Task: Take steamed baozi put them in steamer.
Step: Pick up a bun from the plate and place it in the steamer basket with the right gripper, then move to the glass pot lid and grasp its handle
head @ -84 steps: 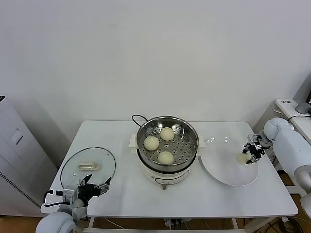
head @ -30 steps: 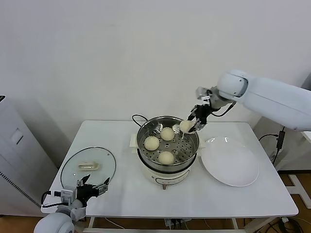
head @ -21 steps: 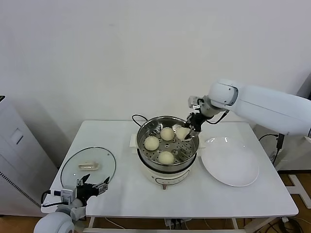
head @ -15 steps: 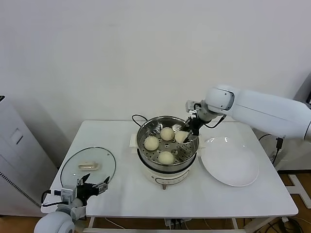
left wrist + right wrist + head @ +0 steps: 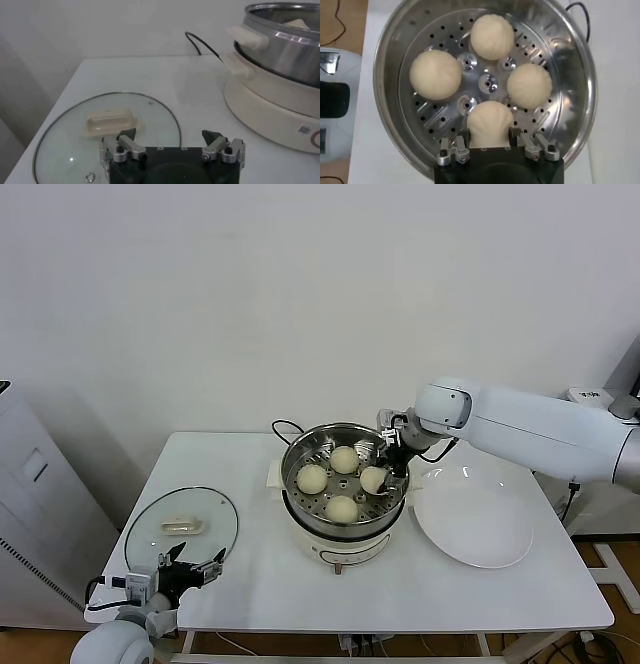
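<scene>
Right claw (image 5: 490,145), fingers parted around the fourth bun (image 5: 490,124) resting in the steamer (image 5: 345,446): rising before clearing could drag it; left claw (image 5: 171,149) open, idle by the lid (image 5: 107,131).

right gripper (image 5: 386,463) is lowering into steamer (image 5: 300,452) | fourth baozi (image 5: 372,479) is now resting on perforated floor | jaws are parting

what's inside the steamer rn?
Four baozi sit on the steamer floor; the right gripper straddles the fourth. Floor beneath them is partly hidden.
</scene>
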Controlling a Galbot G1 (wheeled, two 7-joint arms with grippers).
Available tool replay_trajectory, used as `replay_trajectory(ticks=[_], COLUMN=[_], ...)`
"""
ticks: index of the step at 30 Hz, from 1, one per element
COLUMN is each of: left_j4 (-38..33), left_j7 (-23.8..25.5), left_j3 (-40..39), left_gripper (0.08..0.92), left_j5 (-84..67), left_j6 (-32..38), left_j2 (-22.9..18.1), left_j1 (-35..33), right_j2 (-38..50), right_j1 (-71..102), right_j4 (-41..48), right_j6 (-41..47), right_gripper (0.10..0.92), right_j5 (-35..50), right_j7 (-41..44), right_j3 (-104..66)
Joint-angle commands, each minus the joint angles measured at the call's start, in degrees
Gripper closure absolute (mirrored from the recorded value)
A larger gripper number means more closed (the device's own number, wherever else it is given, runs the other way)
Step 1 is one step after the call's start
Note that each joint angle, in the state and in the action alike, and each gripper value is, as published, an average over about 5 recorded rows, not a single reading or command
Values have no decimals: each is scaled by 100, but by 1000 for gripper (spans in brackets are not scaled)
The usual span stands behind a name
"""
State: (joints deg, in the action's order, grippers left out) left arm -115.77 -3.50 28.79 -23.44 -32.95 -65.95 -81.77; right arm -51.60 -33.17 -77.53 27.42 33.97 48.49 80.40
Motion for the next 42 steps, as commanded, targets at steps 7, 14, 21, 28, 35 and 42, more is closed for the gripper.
replay_trajectory(ticks=[7, 14, 21, 28, 35, 42], left_j4=[26, 16, 18, 32, 51, 119], left_j7=[1, -2, -8, -19, -22, -17], left_j3=[22, 99, 158, 190, 174, 180], left_gripper=[177, 177, 177, 177, 177, 177], left_j5=[-2, -30, -71, -125, -132, -56], left_j6=[13, 3, -6, 4, 7, 55], left_j2=[3, 11, 53, 153, 244, 301], left_j1=[-11, 19, 63, 121, 186, 281], right_j2=[64, 523, 1071, 1301, 1225, 889], right_j1=[80, 365, 1843, 3757, 5694, 7437], right_j4=[71, 421, 661, 444, 163, -215], right_j6=[109, 98, -411, -1110, -1574, -1980], right_gripper=[231, 203, 203, 203, 203, 203], right_j5=[336, 1406, 2070, 1918, 1549, 1171], right_j7=[-45, -134, -1047, -2025, -3049, -3525], right_j3=[-380, -1724, -3616, -5790, -7802, -9387])
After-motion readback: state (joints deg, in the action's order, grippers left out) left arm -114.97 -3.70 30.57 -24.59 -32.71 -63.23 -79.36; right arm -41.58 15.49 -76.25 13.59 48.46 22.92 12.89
